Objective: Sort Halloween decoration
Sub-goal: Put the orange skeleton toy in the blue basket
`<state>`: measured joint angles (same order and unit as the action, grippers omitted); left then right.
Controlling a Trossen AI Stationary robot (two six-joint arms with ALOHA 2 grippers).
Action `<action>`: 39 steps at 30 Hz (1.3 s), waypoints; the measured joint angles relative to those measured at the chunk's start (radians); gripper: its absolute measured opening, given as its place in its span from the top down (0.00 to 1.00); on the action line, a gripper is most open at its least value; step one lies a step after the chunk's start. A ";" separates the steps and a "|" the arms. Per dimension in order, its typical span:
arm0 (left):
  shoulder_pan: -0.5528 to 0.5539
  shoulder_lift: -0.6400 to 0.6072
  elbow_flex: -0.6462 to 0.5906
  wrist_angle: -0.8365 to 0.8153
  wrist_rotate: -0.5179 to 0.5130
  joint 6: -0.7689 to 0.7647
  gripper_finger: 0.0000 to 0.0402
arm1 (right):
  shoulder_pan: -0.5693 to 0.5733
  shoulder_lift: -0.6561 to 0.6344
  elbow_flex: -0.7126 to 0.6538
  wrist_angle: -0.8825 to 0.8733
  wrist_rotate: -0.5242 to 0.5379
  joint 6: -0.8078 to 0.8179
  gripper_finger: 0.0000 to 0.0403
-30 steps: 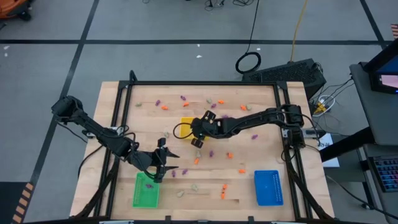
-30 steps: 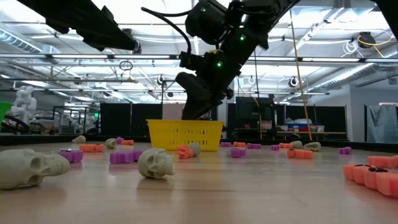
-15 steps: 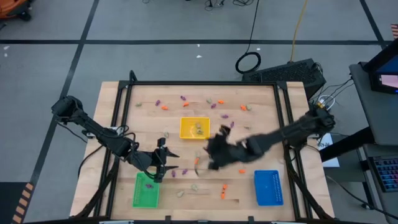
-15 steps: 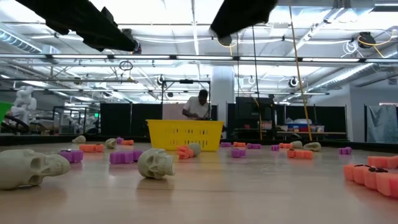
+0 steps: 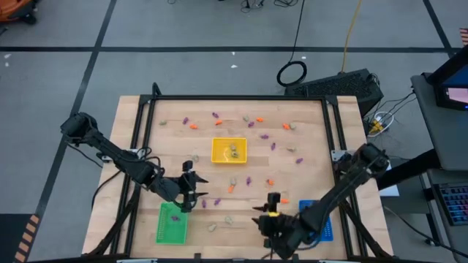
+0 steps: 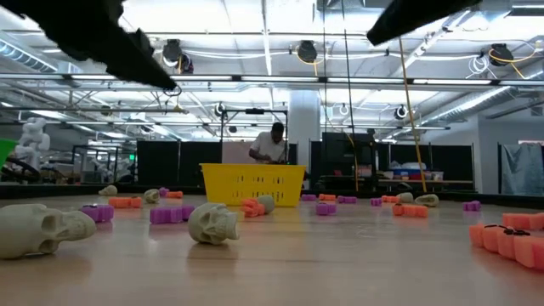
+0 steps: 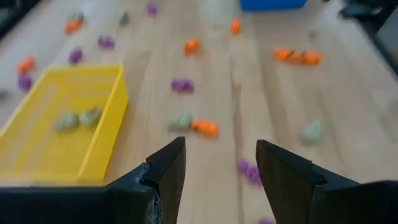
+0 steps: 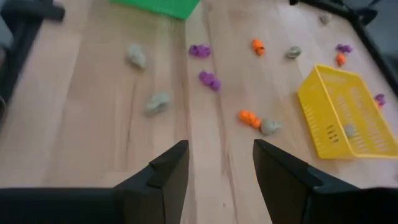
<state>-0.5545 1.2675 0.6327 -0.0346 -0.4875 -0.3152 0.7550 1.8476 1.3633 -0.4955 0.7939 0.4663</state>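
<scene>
right pincer (image 5: pixel 272 213) swung from yellow tray (image 5: pixel 229 150) to near desk edge, left of blue tray (image 5: pixel 322 219); jaws open, empty. likely drop done, next pick. left pincer (image 5: pixel 188 191) open, unmoved beside green tray (image 5: pixel 171 223). halloween decoration (image 5: pixel 269 182) scattered over desk (image 5: pixel 168 139).

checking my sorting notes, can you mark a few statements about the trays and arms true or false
1. The yellow plastic mesh tray holds pale beige-grey trinkets. True.
2. The green plastic tray is empty. False: a purple trinket lies in it.
3. The right gripper holds an orange trinket. False: its fingers are open, holding nothing.
4. The left gripper is open and empty. True.
5. The blue plastic tray sits at the table's middle. False: it is near the right front corner.
</scene>
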 joint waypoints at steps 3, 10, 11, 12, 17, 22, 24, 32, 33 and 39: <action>0.000 0.000 0.000 -0.094 -0.011 -0.095 0.52 | 0.005 0.022 0.000 0.006 0.082 -0.020 0.59; 0.011 0.000 0.000 -0.324 -0.040 -0.289 0.52 | -0.001 0.044 0.000 0.014 0.146 -0.032 0.59; 0.014 0.000 0.000 -0.348 -0.050 -0.303 0.52 | -0.001 0.044 0.000 0.015 0.146 -0.032 0.59; 0.019 0.000 0.000 -0.368 -0.060 -0.307 0.52 | -0.001 0.044 0.000 0.016 0.146 -0.033 0.59; 0.068 0.000 -0.001 -0.423 -0.031 -0.303 0.52 | -0.001 0.044 0.000 0.019 0.146 -0.034 0.59; 0.125 0.000 -0.002 -0.425 0.065 -0.246 0.52 | -0.001 0.044 0.000 0.020 0.147 -0.037 0.59; 0.151 0.000 -0.002 -0.428 0.106 -0.223 0.52 | -0.001 0.044 0.000 0.020 0.147 -0.037 0.59; 0.231 0.000 -0.002 -0.429 0.249 -0.107 0.52 | -0.001 0.044 0.000 0.020 0.146 -0.037 0.59; 0.238 0.000 -0.002 -0.429 0.260 -0.095 0.52 | -0.001 0.044 0.000 0.020 0.146 -0.037 0.59; 0.261 0.011 -0.019 -0.410 0.291 -0.070 0.52 | -0.001 0.044 0.000 0.029 0.145 -0.037 0.59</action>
<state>-0.2939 1.2788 0.6132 -0.4442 -0.1960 -0.3848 0.7536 1.8915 1.3628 -0.4665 0.9390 0.4293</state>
